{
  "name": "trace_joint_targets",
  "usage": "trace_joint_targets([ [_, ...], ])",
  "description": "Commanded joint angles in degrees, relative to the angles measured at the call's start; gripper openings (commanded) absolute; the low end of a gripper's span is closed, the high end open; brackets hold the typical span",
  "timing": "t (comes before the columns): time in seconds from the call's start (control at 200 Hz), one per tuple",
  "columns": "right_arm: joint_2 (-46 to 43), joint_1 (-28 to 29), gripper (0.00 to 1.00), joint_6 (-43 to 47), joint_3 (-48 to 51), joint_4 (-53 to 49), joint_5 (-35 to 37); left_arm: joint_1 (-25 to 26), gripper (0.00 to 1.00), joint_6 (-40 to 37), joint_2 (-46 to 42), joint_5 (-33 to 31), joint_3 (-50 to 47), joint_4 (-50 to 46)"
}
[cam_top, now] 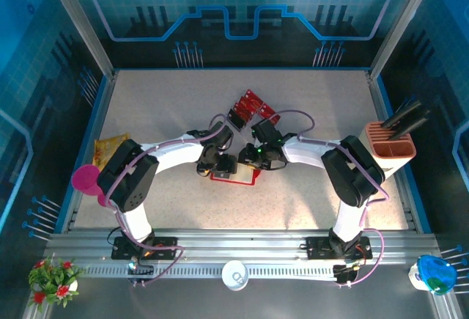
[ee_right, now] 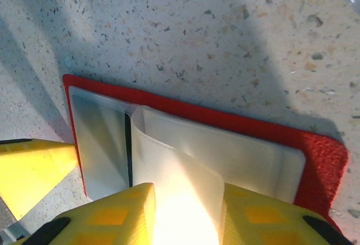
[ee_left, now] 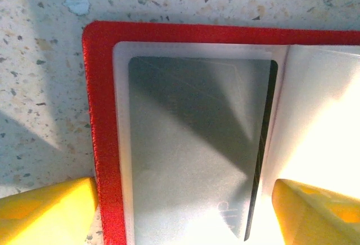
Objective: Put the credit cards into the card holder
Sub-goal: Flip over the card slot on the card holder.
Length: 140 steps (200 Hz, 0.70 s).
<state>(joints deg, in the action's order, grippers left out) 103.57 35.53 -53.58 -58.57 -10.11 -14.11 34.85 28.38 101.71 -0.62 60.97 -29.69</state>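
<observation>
Straddling the holder (ee_left: 104, 143) across its fuzzy red rim and glossy clear pocket (ee_left: 191, 143), my left gripper (ee_left: 180, 217) stands wide. My right gripper (ee_right: 188, 217) is narrow around an upcurled clear leaf (ee_right: 180, 166); pinched or not, I cannot tell. Flat red cards (cam_top: 249, 106) lie apart at 12 o'clock from the holder, a knife block (cam_top: 390, 150) at 3, a packet (cam_top: 110, 145) at 9. Both arms bend inward, wrists down.

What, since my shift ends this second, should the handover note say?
Left gripper: open, straddling the card holder's left half.
Right gripper: at a raised clear pocket flap; grip unclear.
Card holder: open, flat on the table.
Credit cards: loose cluster just behind it.
Done: holder opened. Left: get every loose card into a pocket.
</observation>
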Motion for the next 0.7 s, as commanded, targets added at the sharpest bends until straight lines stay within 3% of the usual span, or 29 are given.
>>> trace_joint_targets([
  [0.0, 0.26, 0.57, 0.34, 0.71, -4.13, 1.83, -3.6, -0.01, 0.86, -0.48, -3.39, 3.0, 0.61, -0.18],
  [0.325, 1.54, 3.0, 0.39, -0.99, -8.01, 0.0, -3.4, -6.89, 0.95, 2.76, -14.86, 2.27, 0.0, -0.46],
  [0.695, 10.75, 6.77, 0.43, -2.49, -16.76, -0.89, -2.64, -13.81, 0.97, 3.7, -21.6, 2.91, -2.52, -0.23],
])
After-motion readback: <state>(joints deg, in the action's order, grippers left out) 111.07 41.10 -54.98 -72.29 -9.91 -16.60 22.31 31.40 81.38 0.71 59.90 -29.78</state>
